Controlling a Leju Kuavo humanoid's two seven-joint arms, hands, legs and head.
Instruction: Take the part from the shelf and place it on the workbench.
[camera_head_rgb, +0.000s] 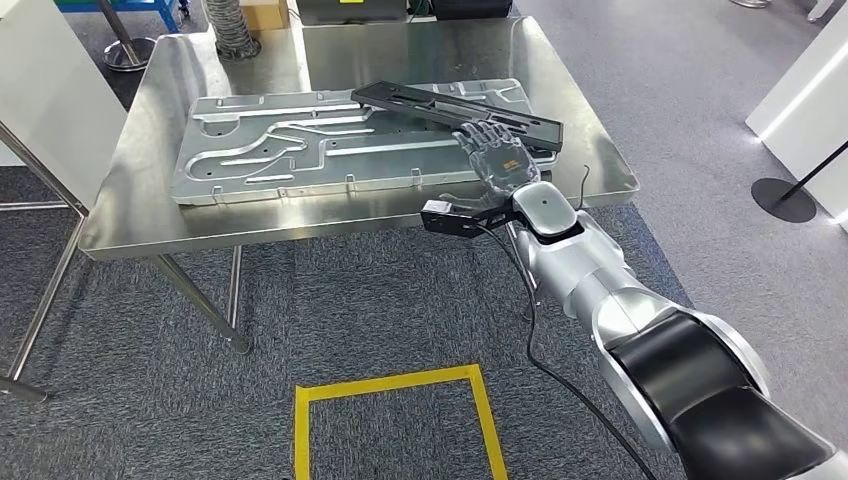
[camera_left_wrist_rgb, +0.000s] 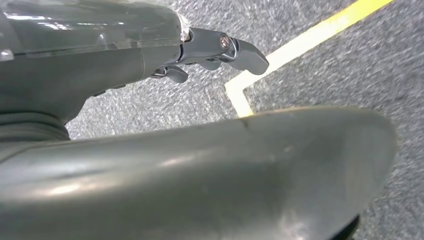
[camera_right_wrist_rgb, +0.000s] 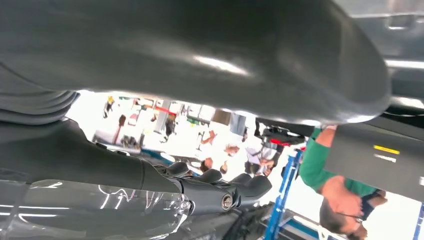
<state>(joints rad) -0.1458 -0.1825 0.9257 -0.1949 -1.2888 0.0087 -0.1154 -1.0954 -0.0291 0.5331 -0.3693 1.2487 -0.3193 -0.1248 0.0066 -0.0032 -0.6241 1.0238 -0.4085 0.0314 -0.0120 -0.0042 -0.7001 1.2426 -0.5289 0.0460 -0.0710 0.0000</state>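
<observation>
Because the black part (camera_head_rgb: 455, 112) is already laid down on the workbench (camera_head_rgb: 130, 200), the placing step is judged all but done. The part is seen lying aslant across the far right corner of the large silver stamped panel (camera_head_rgb: 300, 150), which itself covers most of the workbench top, its long side along the near edge. That slant is judged to come from the right arm's reach, which comes in over the near right corner.

The right hand (camera_head_rgb: 500, 158) is held flat, palm down, with its fingers spread wide and nothing gripped; the fingertips are seen at the part's near edge, though whether they touch it cannot be told. A flat, spread hand is judged to suit letting go, since nothing is wrapped around the part.

In the left wrist view the left hand (camera_left_wrist_rgb: 220, 50) is seen over grey carpet and yellow floor tape (camera_left_wrist_rgb: 300, 42), its fingers held open on nothing, so it is taken as hanging idle.
</observation>
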